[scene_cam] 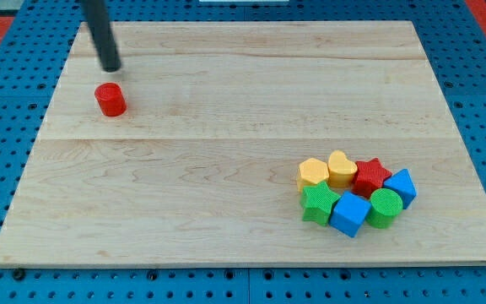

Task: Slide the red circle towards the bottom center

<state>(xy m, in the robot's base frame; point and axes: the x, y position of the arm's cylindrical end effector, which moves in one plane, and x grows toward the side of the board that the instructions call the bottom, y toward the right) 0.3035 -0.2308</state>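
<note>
The red circle (110, 99) lies just near-side of the tip (110, 67), apart; the bare rod holds nothing.

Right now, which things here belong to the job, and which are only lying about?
For the job:
- red circle
- my tip, just above the circle in the view

Lying about, clustered at the view's lower right:
- yellow hexagon
- yellow heart
- red star
- blue cube
- blue triangle
- green star
- green circle

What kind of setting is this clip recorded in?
Likely a robotics lab tabletop rig: a wooden board lies on blue perforated panels, with small coloured blocks such as the red circle on it. My tip sits just above that block in the view.
</note>
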